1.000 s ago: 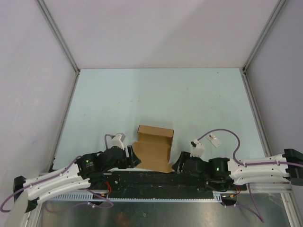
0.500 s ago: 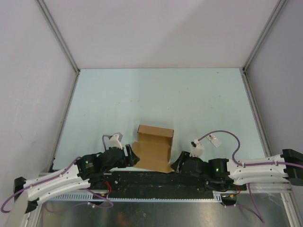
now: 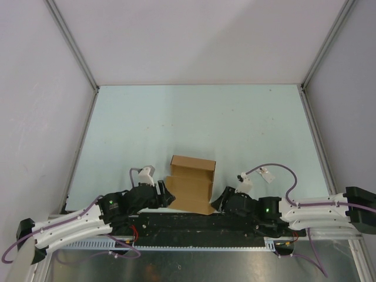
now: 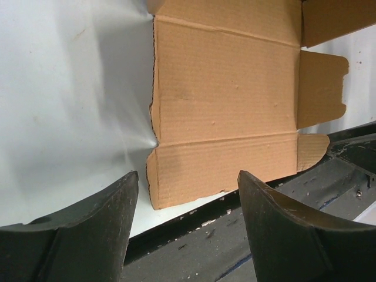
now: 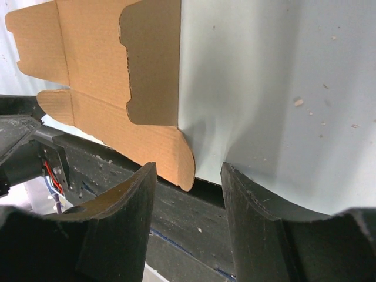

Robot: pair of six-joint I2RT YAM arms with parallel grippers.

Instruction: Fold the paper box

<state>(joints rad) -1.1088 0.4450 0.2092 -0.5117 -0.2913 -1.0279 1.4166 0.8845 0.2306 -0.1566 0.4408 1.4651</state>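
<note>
The paper box [image 3: 191, 187] is a brown cardboard die-cut sheet lying mostly flat at the near edge of the table, its far panel [image 3: 192, 163] folded upright. My left gripper [image 3: 166, 194] is open and empty just left of the sheet's near left corner [image 4: 158, 188]. My right gripper [image 3: 218, 202] is open and empty at the sheet's near right corner [image 5: 185, 170], whose rounded tab overhangs the black rail. In the left wrist view the sheet [image 4: 226, 106] lies ahead of the fingers [image 4: 111, 200].
A small silvery-white packet [image 3: 267, 174] lies on the table right of the box, by the right arm's cable. A black rail [image 3: 188, 220] runs along the table's near edge. Grey walls stand on three sides.
The left gripper swung slightly away and came back toward the sheet's left edge. The right gripper crept a little left toward the near right corner. The box has not moved.
</note>
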